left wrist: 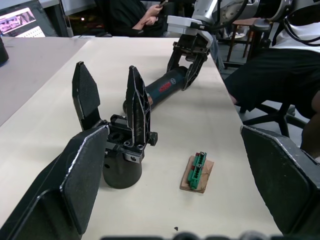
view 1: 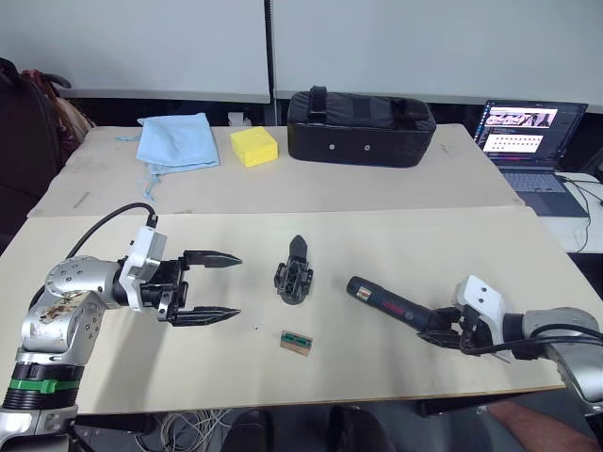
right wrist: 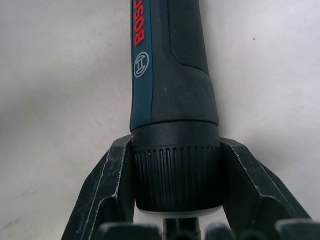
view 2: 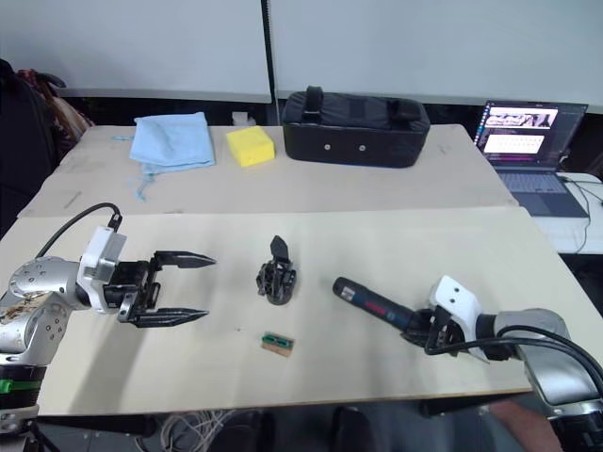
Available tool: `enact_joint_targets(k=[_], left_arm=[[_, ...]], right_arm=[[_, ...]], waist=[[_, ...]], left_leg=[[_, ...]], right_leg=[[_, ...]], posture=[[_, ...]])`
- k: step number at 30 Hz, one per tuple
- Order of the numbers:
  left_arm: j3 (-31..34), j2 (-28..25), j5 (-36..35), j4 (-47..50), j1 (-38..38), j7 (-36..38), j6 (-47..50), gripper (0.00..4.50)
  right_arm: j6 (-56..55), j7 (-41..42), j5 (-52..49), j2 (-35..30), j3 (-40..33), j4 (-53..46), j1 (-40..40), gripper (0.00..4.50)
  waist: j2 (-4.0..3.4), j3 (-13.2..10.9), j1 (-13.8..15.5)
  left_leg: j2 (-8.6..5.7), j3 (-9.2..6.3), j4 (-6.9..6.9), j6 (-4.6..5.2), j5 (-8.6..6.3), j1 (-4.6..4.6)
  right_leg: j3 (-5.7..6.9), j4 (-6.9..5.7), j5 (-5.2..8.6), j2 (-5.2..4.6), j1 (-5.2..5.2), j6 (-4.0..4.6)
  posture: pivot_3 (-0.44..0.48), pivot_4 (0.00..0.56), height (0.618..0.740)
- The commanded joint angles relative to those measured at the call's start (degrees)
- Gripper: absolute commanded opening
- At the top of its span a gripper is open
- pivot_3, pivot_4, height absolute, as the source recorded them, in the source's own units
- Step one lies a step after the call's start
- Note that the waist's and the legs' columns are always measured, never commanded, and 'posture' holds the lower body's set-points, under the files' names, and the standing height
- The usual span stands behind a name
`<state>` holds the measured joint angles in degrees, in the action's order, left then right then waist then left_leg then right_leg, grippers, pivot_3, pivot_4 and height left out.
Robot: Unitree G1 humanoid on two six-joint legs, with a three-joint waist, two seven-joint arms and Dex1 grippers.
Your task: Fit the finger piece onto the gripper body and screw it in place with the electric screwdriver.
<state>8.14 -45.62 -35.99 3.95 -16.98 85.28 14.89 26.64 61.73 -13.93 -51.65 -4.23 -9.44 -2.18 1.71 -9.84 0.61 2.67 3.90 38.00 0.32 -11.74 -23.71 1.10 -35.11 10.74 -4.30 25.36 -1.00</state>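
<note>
Black pen-shaped electric screwdriver (view 1: 386, 301) lies on the pale wooden surface (view 1: 396, 245), its ribbed collar between the opening fingers of the right end effector (view 1: 443, 331); next it needs gripping, then lifting. Left end effector (view 1: 215, 285) hangs spread wide and empty beside the black plastic gripper body (view 1: 294, 279). Left wrist view shows two upright fingers there.

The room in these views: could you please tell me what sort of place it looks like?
Probably an office or lab workspace. Pale rectangular tables are pushed together, an open laptop with a lit screen sits on the far right one, and a seated person in dark trousers shows beyond the table edge.
</note>
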Motion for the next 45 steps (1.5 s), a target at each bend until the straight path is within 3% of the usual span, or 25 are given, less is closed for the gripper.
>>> enact_joint_targets(k=[1, 5, 10, 14, 23, 32, 40, 45], left_arm=[[-0.1, 0.1, 0.3, 0.6, -0.3, -0.3, -0.8, 4.50], [-0.3, 0.0, 0.2, 0.7, -0.2, -0.4, -0.7, 4.50], [-0.5, -1.4, -0.5, 2.5, 1.9, -0.2, 1.9, 4.50], [-0.6, -1.8, -0.4, 3.9, 3.2, 0.3, 1.8, 4.50], [-1.4, -1.0, -1.0, 6.0, 3.4, -1.0, 2.6, 4.50], [-0.6, -1.6, -2.2, 9.1, 5.5, -2.3, 4.4, 4.50], [-1.0, -1.7, -2.3, 9.6, 5.8, -2.8, 4.8, 4.50], [-0.9, -1.8, -2.2, 9.8, 5.9, -3.0, 5.0, 4.50]], right_arm=[[0.6, 1.8, -0.4, -2.6, 0.1, -0.1, -0.9, 3.19], [5.4, 5.7, -2.6, -7.3, 0.6, -2.6, -0.8, 4.43], [14.0, 6.8, -0.7, -15.7, 4.0, -8.4, -5.2, 4.43], [20.4, 7.0, 0.7, -18.2, 10.1, -11.6, -12.8, 4.43], [38.3, 3.9, 7.6, -14.1, 29.5, -11.8, -31.5, 4.43], [34.9, 5.0, 14.1, -11.7, 40.3, -3.4, -38.9, 4.43], [34.6, 8.3, 16.7, -10.3, 44.5, -1.3, -42.4, 4.43], [34.5, 10.1, 17.6, -10.8, 45.6, -1.7, -42.7, 3.03]], waist=[[0.00, 0.0, 0.0], [0.00, 0.0, 0.1], [-0.01, 0.0, -0.1], [0.01, 0.0, -0.4], [0.01, 0.0, -0.1], [0.01, 0.0, -0.1], [0.02, 0.0, 0.0], [0.06, 0.0, -0.1]], left_leg=[[0.00, 0.00, 0.00, 0.00, 0.00, 0.00], [0.01, -0.01, 0.00, 0.00, 0.00, 0.01], [0.03, 0.03, -0.01, 0.00, 0.00, 0.01], [0.11, 0.06, -0.01, -0.01, 0.00, -0.02], [0.06, 0.23, 0.04, 0.00, 0.01, -0.52], [0.04, 0.24, 0.12, 0.01, 0.01, -0.56], [0.05, 0.22, 0.43, 0.01, 0.01, -0.55], [0.07, 0.22, 0.45, 0.01, 0.01, -0.53]], right_leg=[[0.01, -0.01, 0.00, 0.00, 0.00, 0.00], [0.02, -0.03, 0.00, 0.01, 0.00, 0.00], [-0.02, -0.03, 0.00, 0.00, 0.06, 0.00], [0.01, -0.06, 0.00, 0.04, 0.17, 0.02], [-0.21, -0.23, -0.02, 0.03, 0.85, 0.04], [-0.21, -0.27, -0.04, 0.03, 0.85, 0.03], [-0.19, -0.59, -0.02, 0.01, 0.85, 0.03], [-0.20, -0.67, -0.02, 0.03, 0.85, 0.04]], posture=[[0.000, 0.150, 0.740], [0.000, 0.150, 0.740], [0.000, 0.150, 0.740], [0.000, 0.150, 0.740], [0.000, 0.150, 0.740], [0.000, 0.150, 0.740], [0.000, 0.150, 0.740], [0.000, 0.150, 0.740]])
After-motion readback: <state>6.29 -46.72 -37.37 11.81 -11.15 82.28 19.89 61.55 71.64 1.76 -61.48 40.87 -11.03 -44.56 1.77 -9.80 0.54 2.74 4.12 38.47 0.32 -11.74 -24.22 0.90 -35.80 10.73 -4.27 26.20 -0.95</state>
